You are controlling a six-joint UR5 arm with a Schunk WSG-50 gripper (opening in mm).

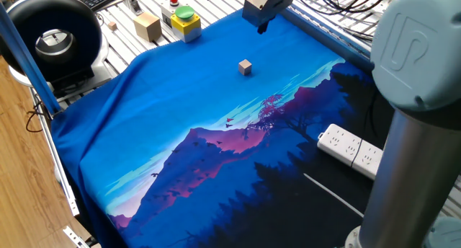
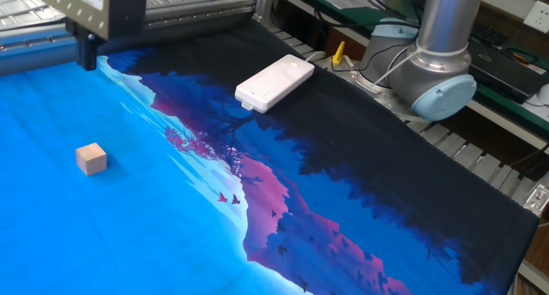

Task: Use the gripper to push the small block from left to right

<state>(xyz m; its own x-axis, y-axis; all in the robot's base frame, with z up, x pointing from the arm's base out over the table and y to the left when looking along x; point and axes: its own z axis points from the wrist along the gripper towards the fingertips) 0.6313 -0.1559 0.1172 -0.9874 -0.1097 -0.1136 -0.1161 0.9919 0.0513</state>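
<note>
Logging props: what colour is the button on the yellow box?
Green, clearest in the fixed view showing the yellow box.

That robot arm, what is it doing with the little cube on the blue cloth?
The robot wants to push the small block sideways across the blue cloth, but it hasn't touched it yet. Its hand hangs near the far edge of the cloth, well apart from the block. The block sits alone on the light blue part. A white power strip lies off on the dark part, out of the way. The hand's fingers are nearly shut.
</note>
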